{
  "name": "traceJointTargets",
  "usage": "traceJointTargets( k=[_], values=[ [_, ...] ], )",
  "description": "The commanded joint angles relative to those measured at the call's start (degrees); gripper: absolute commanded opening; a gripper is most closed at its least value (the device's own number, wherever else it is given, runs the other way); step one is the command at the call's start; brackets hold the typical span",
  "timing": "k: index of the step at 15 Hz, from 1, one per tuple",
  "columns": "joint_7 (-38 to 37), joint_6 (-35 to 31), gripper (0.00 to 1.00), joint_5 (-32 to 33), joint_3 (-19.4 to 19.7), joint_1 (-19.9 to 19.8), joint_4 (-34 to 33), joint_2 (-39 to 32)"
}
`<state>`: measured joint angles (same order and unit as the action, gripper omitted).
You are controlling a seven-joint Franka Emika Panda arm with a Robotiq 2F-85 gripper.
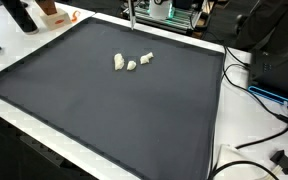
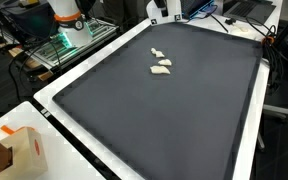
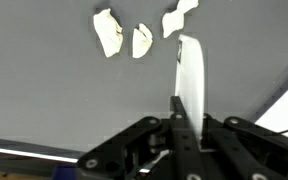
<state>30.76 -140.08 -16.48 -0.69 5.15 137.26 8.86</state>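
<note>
In the wrist view my gripper (image 3: 187, 118) comes in from the bottom, shut on a thin white flat strip (image 3: 191, 72) that stands up between the fingers. Beyond it three small white irregular pieces (image 3: 141, 41) lie in a row on a dark grey mat (image 3: 44, 90); the strip's tip reaches close to the right-hand piece (image 3: 178, 17). Both exterior views show the same three pieces (image 1: 132, 64) (image 2: 161, 64) near the far part of the mat (image 1: 104, 115) (image 2: 164, 115). The gripper itself is not clearly seen in either exterior view.
The mat lies on a white table (image 1: 219, 150) with its edge near my gripper (image 3: 287, 108). Black cables (image 1: 264, 100) run along one side. A cardboard box (image 2: 14, 152) sits at a corner, and the robot base with electronics (image 2: 69, 20) stands behind the mat.
</note>
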Motion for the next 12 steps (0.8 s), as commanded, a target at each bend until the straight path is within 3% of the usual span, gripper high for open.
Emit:
traceJointTargets(
  k=[1, 4, 6, 12],
  values=[
    [15.46, -2.19, 0.01, -15.59, 3.66, 2.26, 0.33, -2.07],
    [27.33, 1.52, 0.01, -29.18, 4.34, 1.34, -1.02, -4.68],
    [31.62, 3.52, 0.01, -34.97, 4.07, -0.11, -1.52, -6.41],
    [35.07, 8.01, 0.01, -42.51, 3.36, -3.87, -2.8, -11.65]
  ],
)
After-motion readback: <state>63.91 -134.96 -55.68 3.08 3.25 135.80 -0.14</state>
